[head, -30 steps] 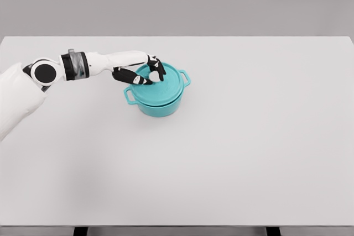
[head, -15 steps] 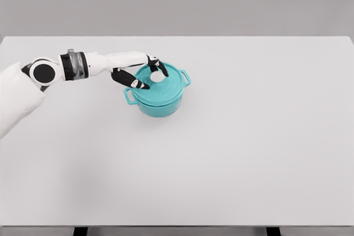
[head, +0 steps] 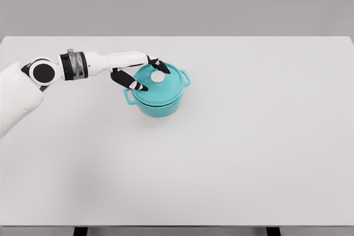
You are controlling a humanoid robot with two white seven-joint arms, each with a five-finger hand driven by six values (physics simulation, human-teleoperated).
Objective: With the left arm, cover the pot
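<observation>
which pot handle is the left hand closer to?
The side handle at the pot's left, just below the left hand; the other handle sits on the far right side.

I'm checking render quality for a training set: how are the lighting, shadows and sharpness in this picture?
Head view: even, soft light with no glare; the white table looks flat, with only a faint shadow under the teal pot. The pot, its lid and the left hand are reasonably sharp, edges slightly soft; no visible distortion.
</observation>
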